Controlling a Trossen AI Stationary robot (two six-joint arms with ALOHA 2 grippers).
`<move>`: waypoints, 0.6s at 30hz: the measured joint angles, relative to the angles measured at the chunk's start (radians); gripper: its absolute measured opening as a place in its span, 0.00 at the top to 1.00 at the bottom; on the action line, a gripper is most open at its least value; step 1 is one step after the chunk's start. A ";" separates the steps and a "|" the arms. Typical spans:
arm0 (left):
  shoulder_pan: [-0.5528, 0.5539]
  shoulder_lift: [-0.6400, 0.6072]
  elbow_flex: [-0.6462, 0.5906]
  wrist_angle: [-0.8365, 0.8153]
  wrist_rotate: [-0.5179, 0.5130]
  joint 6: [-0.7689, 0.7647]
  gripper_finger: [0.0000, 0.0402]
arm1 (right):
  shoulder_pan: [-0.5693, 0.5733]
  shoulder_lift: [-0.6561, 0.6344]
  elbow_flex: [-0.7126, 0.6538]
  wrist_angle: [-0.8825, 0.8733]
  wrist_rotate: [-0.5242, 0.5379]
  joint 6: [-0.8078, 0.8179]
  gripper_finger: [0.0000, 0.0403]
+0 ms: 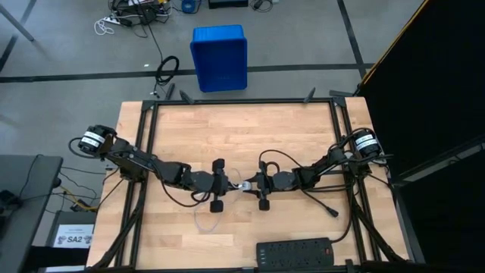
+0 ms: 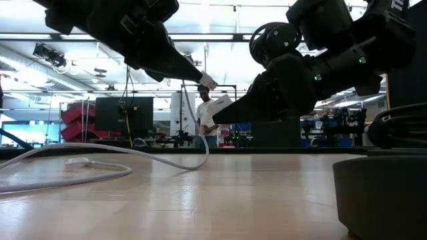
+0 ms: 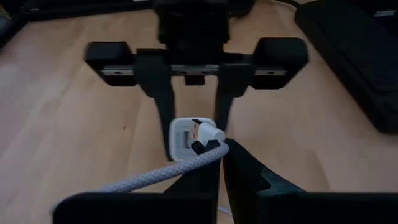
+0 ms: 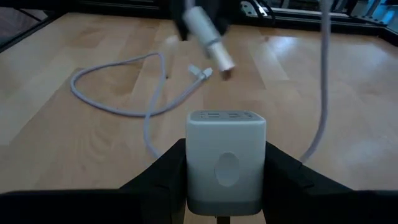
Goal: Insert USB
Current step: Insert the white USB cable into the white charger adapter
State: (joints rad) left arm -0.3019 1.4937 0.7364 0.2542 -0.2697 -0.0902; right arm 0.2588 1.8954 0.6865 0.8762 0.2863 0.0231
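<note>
Arms meet over the middle of the wooden table (image 1: pixel 242 129), each reaching in from its own side, and both are raised clear of the surface in the low view.

On the left, the left gripper (image 1: pixel 220 184) pinches the USB (image 4: pixel 118 109) just behind one of its plugs; its jaws are pressed together on the cable. In the right wrist view that plug (image 4: pixel 209 38) hangs in the air, tilted, pointing toward the adapter and not touching it. The left wrist view shows the plug's tip close in front of the adapter's face, but I cannot tell from it whether they touch. From the held end the whitish cable drops to the table and lies in a loose loop on the wood on the near-left side of the grippers, with its other small plug (image 4: pixel 200 72) resting flat beside the loop. In the low view the cable (image 2: pixel 100 160) runs along the table surface and curves up to the left gripper's tip.

To the right, the right gripper (image 1: pixel 261 184) holds the white cube adapter (image 4: pixel 226 158); its jaws clamp the block's two sides, with the port face turned toward the left gripper.

Farther right and near, a black power strip (image 1: pixel 294 250) lies at the table's near edge, well apart from both grippers. A blue bin (image 1: pixel 219 58) stands on the floor beyond the far edge.
</note>
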 joint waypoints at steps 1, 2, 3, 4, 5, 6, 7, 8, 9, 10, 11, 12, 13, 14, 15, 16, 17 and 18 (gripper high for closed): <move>0.000 0.000 0.000 -0.002 0.008 -0.001 1.00 | 0.000 0.000 0.000 -0.001 0.001 0.000 0.71; 0.000 0.000 0.000 -0.003 0.019 -0.007 1.00 | 0.000 0.000 0.000 -0.001 0.002 0.000 0.71; 0.000 0.000 0.000 -0.005 0.023 -0.017 1.00 | 0.000 0.000 0.000 -0.001 0.002 0.000 0.71; 0.000 0.000 0.000 -0.012 0.024 -0.022 1.00 | 0.000 0.000 0.000 -0.001 0.002 0.000 0.71; 0.000 0.000 0.000 -0.020 0.024 -0.026 1.00 | 0.000 0.000 0.000 -0.001 0.002 0.000 0.71; 0.000 0.000 0.000 -0.026 0.025 -0.029 1.00 | 0.000 0.000 0.000 -0.001 0.002 0.000 0.71; 0.000 0.000 0.000 -0.027 0.025 -0.031 1.00 | 0.000 0.000 0.000 -0.001 0.002 0.000 0.71; 0.001 0.000 0.000 -0.026 0.025 -0.035 1.00 | 0.000 0.000 0.000 -0.001 0.003 0.000 0.71; 0.001 0.000 0.000 -0.026 0.025 -0.039 1.00 | 0.000 0.000 0.000 0.000 0.003 0.000 0.71; 0.001 0.000 0.000 -0.026 0.025 -0.041 1.00 | 0.000 0.000 0.000 0.000 0.002 -0.001 0.71; 0.001 0.000 0.000 -0.026 0.025 -0.041 1.00 | 0.000 0.000 0.000 0.000 0.002 -0.001 0.71; 0.001 0.000 0.000 -0.026 0.026 -0.041 1.00 | 0.000 0.000 0.000 0.001 0.002 -0.001 0.71; 0.001 0.000 0.000 -0.025 0.026 -0.041 1.00 | 0.000 0.000 -0.001 0.001 0.002 -0.001 0.71; 0.001 0.000 0.000 -0.025 0.026 -0.041 1.00 | 0.000 0.000 -0.001 0.002 0.002 -0.003 0.71; 0.001 0.001 0.000 -0.024 0.026 -0.041 1.00 | 0.000 0.000 -0.001 0.003 0.002 -0.007 0.71; 0.002 0.003 0.000 -0.021 0.026 -0.042 1.00 | 0.000 0.000 -0.001 0.003 0.001 -0.008 0.71; 0.004 0.004 0.000 -0.021 0.029 -0.042 1.00 | 0.000 0.000 -0.001 0.004 0.001 -0.009 0.71; 0.008 0.004 0.000 -0.022 0.038 -0.042 1.00 | 0.000 0.000 -0.001 0.005 0.001 -0.014 0.71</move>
State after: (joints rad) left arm -0.2944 1.4979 0.7361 0.2319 -0.2312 -0.1318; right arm 0.2588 1.8954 0.6857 0.8817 0.2875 0.0087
